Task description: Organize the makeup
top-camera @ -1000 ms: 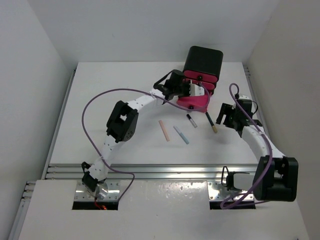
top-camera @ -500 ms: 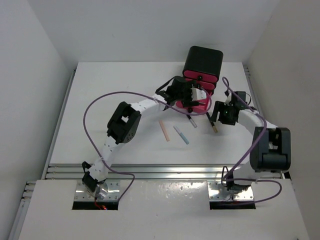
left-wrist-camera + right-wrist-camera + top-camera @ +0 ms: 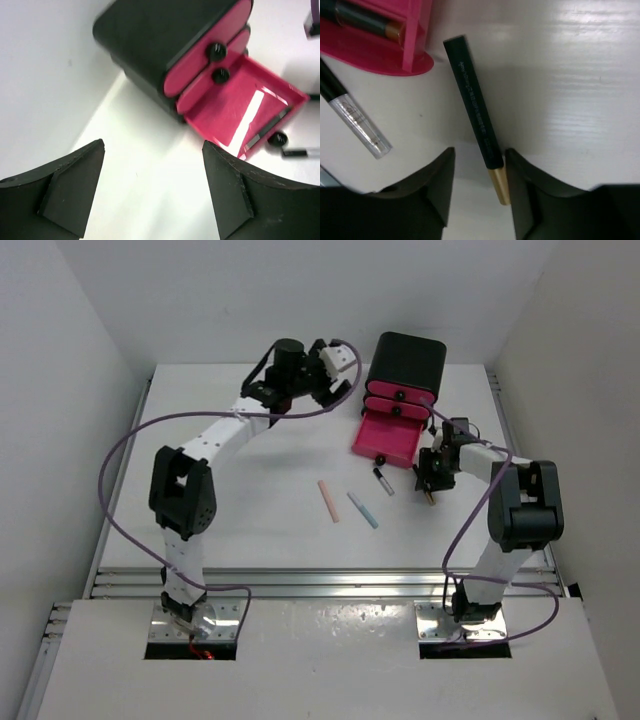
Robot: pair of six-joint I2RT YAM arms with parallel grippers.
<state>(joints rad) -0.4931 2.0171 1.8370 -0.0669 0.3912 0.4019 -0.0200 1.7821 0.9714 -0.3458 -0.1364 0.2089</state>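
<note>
Pencil (image 3: 475, 107) right of mascara (image 3: 355, 117) (near drawer (image 3: 385, 435)).

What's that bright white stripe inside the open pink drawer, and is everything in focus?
Left wrist view: the stripe is glare off the floor of the pink drawer; picture slightly soft. Right wrist view: black pencil sharp, near fingers blurred, sheen on the table. Top external view: even light, faint shadows.

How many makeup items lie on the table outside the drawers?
4: pink stick, blue stick beside it, clear tube by the open drawer, black pencil under the right gripper. Others may be hidden.
</note>
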